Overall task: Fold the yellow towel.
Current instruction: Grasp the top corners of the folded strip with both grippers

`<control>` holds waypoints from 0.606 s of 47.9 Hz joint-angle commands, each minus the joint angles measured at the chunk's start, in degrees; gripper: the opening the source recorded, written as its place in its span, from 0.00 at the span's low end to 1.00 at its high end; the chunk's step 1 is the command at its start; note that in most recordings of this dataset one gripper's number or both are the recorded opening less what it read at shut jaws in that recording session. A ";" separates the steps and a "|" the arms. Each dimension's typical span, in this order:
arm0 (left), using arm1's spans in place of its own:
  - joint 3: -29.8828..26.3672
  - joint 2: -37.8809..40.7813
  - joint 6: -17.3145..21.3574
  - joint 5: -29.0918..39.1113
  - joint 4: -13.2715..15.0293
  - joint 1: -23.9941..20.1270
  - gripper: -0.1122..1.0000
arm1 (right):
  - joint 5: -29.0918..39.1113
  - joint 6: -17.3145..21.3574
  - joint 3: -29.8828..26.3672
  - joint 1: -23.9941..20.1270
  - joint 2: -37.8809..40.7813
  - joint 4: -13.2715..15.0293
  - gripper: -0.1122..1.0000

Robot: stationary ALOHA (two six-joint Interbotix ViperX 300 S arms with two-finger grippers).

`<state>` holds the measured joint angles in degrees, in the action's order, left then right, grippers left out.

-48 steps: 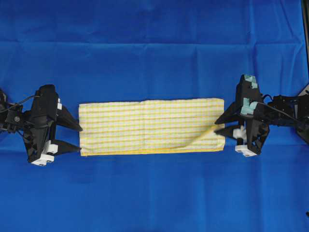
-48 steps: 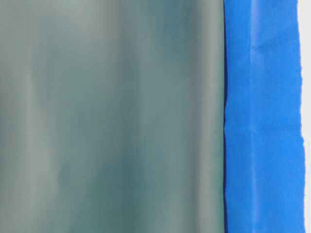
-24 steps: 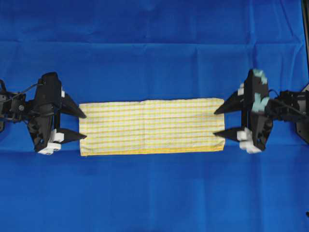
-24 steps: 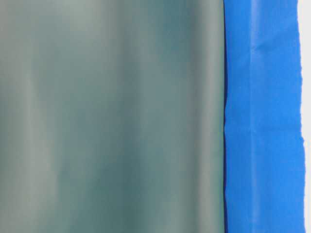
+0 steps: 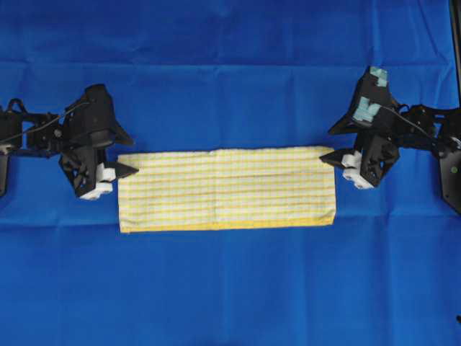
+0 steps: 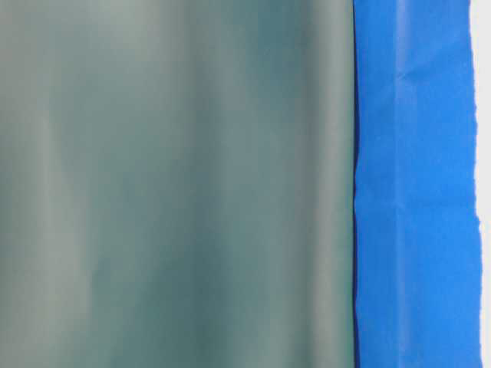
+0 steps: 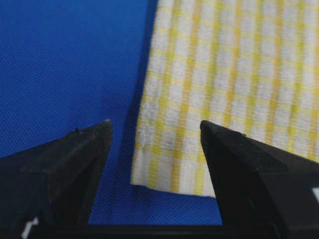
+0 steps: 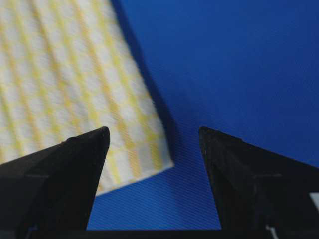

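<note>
Yellow towel laid flat on blue cloth, left gripper spread at far-left corner, right gripper spread at far-right corner, nothing held.

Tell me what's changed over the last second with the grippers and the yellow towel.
Both grippers moved up the overhead view, from the towel's short ends to its far corners: left gripper, right gripper. The right let go of a lifted corner. The yellow towel stayed spread out on the blue cloth.

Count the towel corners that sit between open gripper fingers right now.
2. The left gripper straddles the yellow towel's far-left corner; the right gripper straddles its far-right corner. Both near corners lie free.
</note>
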<state>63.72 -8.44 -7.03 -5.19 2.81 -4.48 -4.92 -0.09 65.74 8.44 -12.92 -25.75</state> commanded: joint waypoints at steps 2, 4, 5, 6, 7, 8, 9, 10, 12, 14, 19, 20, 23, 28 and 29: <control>-1.14 1.58 0.09 -0.18 -0.09 -0.79 0.68 | -0.18 -0.26 -1.32 0.53 1.85 0.18 0.75; -1.23 2.20 -0.09 -0.18 -0.09 -1.05 0.68 | -0.26 -0.44 -1.49 0.62 2.64 0.18 0.75; -1.23 2.55 -0.09 -0.18 -0.09 -1.23 0.68 | -0.18 -0.62 -1.67 0.62 3.08 0.18 0.75; -1.14 2.81 -0.18 -0.18 -0.09 -1.32 0.68 | -0.26 -0.62 -1.76 0.70 3.43 0.18 0.75; -1.14 3.08 -0.18 -0.18 -0.09 -1.41 0.68 | -0.26 -0.70 -1.76 0.70 3.69 0.18 0.75; -1.14 3.43 -0.18 -0.18 -0.09 -1.49 0.67 | -0.18 -0.70 -1.85 0.70 3.87 0.18 0.75; -1.14 3.69 -0.26 -0.09 -0.09 -1.67 0.67 | -0.18 -0.70 -1.93 0.70 4.04 0.18 0.75; -1.14 4.13 -0.35 0.00 0.09 -1.85 0.67 | -0.09 -0.70 -1.93 0.70 4.22 0.18 0.75; -1.23 4.48 -0.62 0.53 0.26 -1.93 0.67 | 0.09 -0.70 -2.02 0.62 4.57 0.18 0.75; -1.41 4.75 -0.79 1.32 0.35 -1.93 0.66 | 0.26 -0.70 -2.02 0.62 4.66 0.18 0.75; -2.11 4.92 -1.85 3.69 0.35 -1.85 0.55 | 1.14 -1.23 -2.11 0.53 4.66 0.18 0.71; -2.29 5.01 -2.11 4.13 0.35 -1.93 0.51 | 1.58 -1.58 -2.11 0.26 4.66 0.26 0.70; -2.64 5.19 -2.46 4.83 0.35 -1.76 0.38 | 2.55 -2.29 -2.29 -0.35 4.66 0.88 0.59; -3.08 5.36 -2.55 5.45 0.35 -1.05 0.16 | 2.99 -3.52 -2.64 -2.02 4.66 1.23 0.32; -3.08 5.36 -2.46 5.54 0.35 -0.88 0.13 | 3.08 -3.60 -2.72 -2.20 4.57 1.23 0.26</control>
<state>60.56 -3.69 -9.49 -0.62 2.99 -6.06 -2.11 -3.34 63.81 7.03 -8.00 -24.79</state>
